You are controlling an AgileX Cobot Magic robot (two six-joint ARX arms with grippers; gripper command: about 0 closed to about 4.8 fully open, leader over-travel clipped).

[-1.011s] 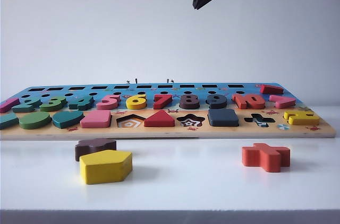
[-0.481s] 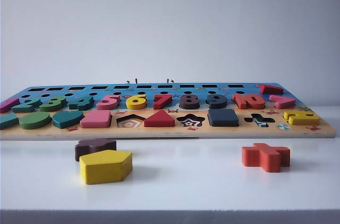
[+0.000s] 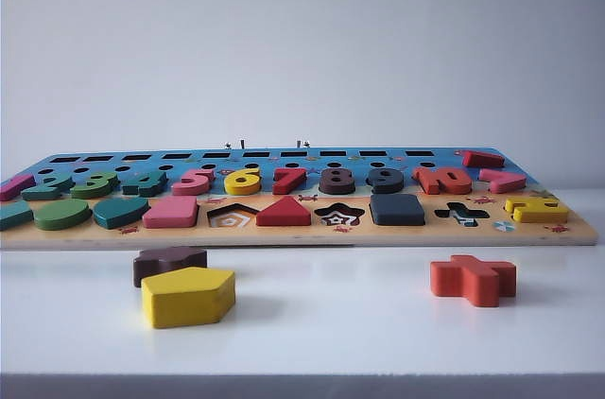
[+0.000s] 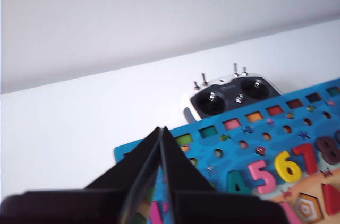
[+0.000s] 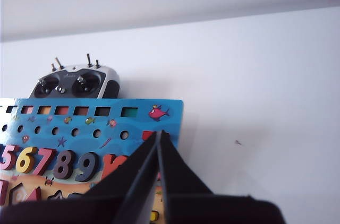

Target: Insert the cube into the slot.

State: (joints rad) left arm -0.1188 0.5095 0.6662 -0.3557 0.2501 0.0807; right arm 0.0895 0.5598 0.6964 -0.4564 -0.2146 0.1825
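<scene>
Exterior view: cube (image 3: 397,209) sits flush in slot, so job looks finished; left gripper (image 4: 161,131) and right gripper (image 5: 159,135), both pinched empty, hang above puzzle board (image 3: 302,234).

left hand (image 4: 160,131), right hand (image 5: 159,135), both gone from exterior view

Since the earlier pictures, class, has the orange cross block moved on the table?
No. The orange cross block sits in the same spot below the puzzle board.
</scene>
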